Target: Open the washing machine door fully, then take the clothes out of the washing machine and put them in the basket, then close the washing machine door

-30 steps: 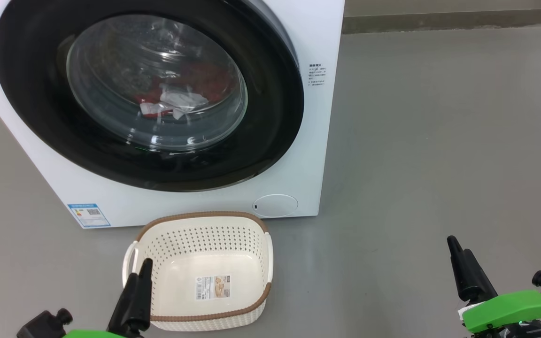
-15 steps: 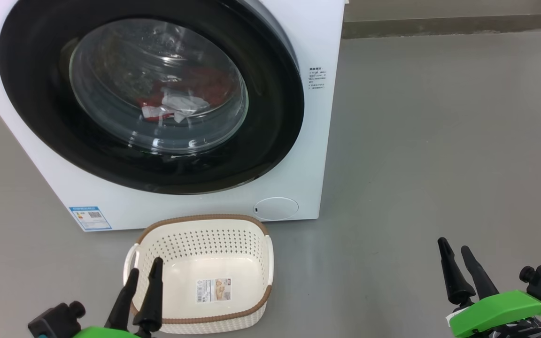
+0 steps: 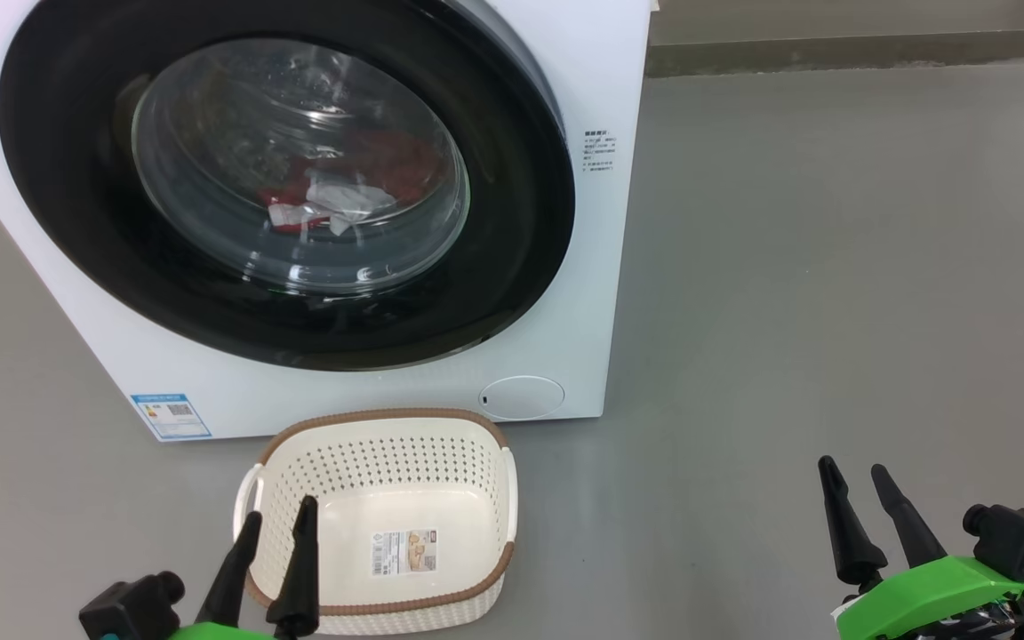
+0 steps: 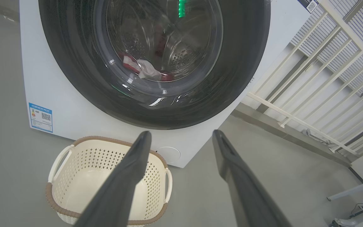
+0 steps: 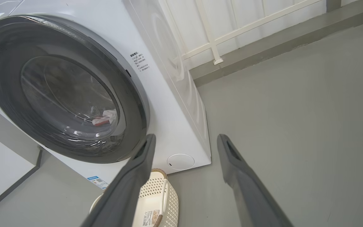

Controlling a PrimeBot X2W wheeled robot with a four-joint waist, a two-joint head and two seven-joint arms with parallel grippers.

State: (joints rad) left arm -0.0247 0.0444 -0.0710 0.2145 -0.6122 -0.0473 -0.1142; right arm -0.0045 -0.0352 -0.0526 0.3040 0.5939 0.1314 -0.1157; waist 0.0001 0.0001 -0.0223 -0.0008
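Note:
The white washing machine [image 3: 605, 267] stands at the left, and its black-rimmed washing machine door [image 3: 512, 222] lies against the front. Behind the glass lie the clothes [image 3: 334, 196], red fabric with a white piece. The cream basket [image 3: 379, 415] sits on the floor just before the machine, with only a paper label on its bottom. Well above and back from the basket's near left corner, my left gripper [image 3: 279, 508] is open, fingers toward the door [image 4: 74, 78]. My right gripper [image 3: 852, 465] is open over the floor at the far right. The left gripper [image 4: 181, 131] and right gripper [image 5: 187, 135] hold nothing.
Grey floor [image 3: 832, 267] spreads to the right of the machine. A low kerb [image 3: 832, 49] runs along the back, with a white railing [image 4: 310, 78] above it. A round white flap [image 3: 521, 397] and a blue label [image 3: 170, 416] sit low on the machine's front.
Both wrists have turned, so each gripper's two fingers now show apart. The left gripper shifted slightly right, the right slightly left. The head view has tilted up a little.

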